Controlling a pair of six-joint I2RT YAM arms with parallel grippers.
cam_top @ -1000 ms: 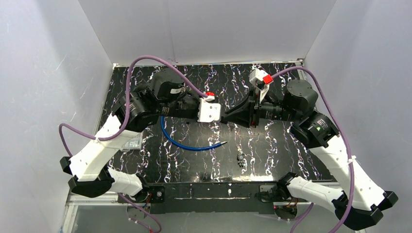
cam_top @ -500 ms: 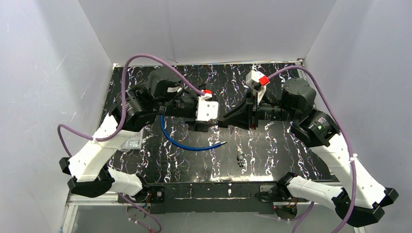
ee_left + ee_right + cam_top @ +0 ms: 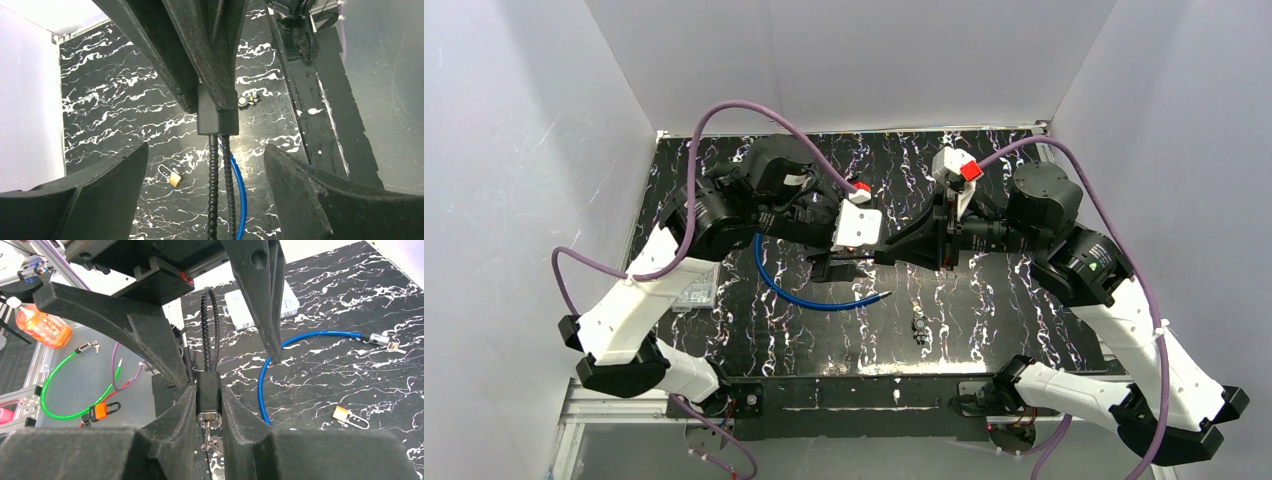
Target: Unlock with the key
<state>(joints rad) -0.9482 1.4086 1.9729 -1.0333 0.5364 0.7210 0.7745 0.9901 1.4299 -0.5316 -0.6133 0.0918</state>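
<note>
Right wrist view alone shows the key – it hangs from the black cable lock, half hidden between fingers. The right gripper clamps this lock in the air above the table. The left gripper stands wide open – one finger on each side of the cable.

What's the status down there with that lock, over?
Left hand open, astride the cable. Right hand shut on black lock, key in its end. Nothing in the way.
</note>
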